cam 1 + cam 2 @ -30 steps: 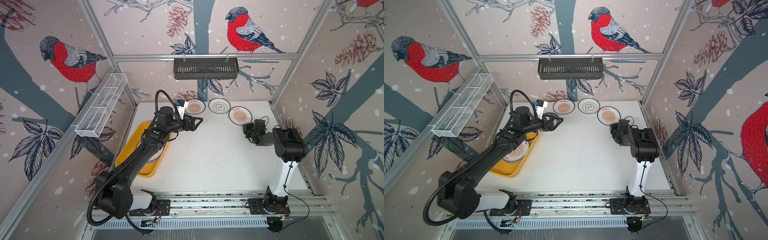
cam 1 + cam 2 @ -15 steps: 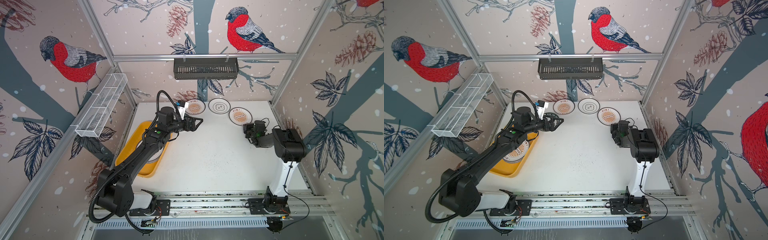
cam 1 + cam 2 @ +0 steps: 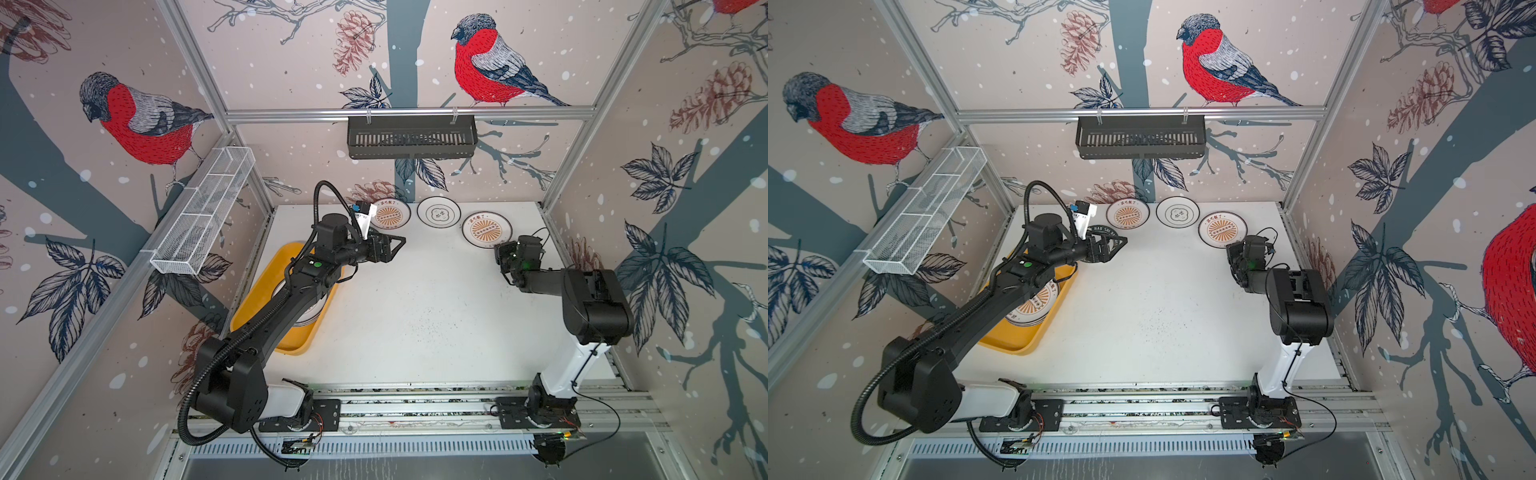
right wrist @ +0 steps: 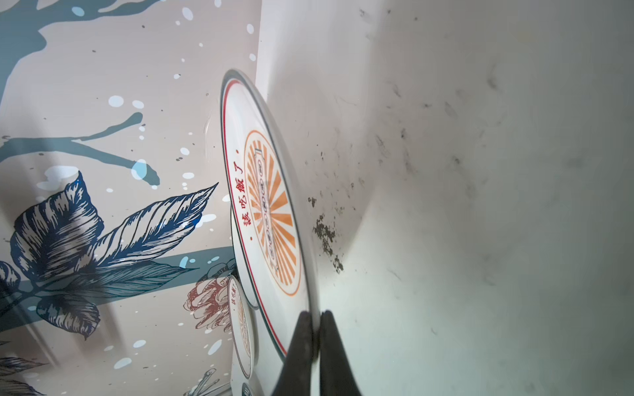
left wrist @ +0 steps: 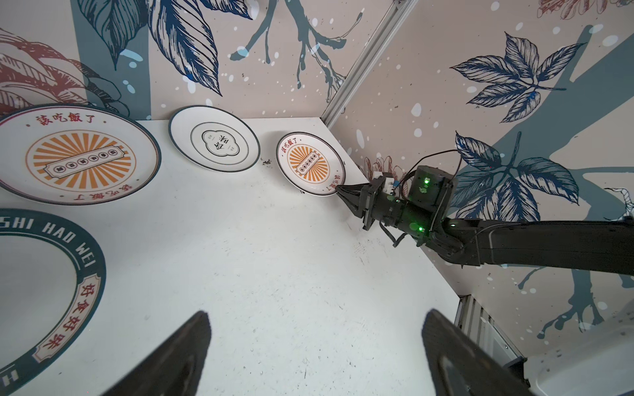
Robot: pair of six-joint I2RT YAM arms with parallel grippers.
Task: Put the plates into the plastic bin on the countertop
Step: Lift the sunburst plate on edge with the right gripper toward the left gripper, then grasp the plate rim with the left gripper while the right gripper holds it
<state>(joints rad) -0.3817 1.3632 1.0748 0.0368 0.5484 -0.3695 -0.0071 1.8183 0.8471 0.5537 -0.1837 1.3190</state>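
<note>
Reaching in a top view, the right fingers [image 3: 501,252] meet the rim of the sunburst plate [image 3: 485,230], their grip too small to read. The plastic bin [image 3: 291,347] lies well apart from them, half hidden under the left arm [image 3: 291,307]. Left wrist: the left fingers [image 5: 171,356] are spread over the surface [image 5: 274,274], their bases cut off. Right wrist: the right fingers [image 4: 302,343] pinch that rim edge-on, probably for lifting.

The left arm [image 3: 286,303] covers much of the yellow bin [image 3: 296,345] in both top views, hiding how many plates [image 3: 1034,309] lie stacked inside. A green-rimmed plate [image 5: 37,284] runs off the left wrist view's edge. In the right wrist view, the far plates [image 4: 241,325] blur behind the near sunburst plate [image 4: 271,212].
</note>
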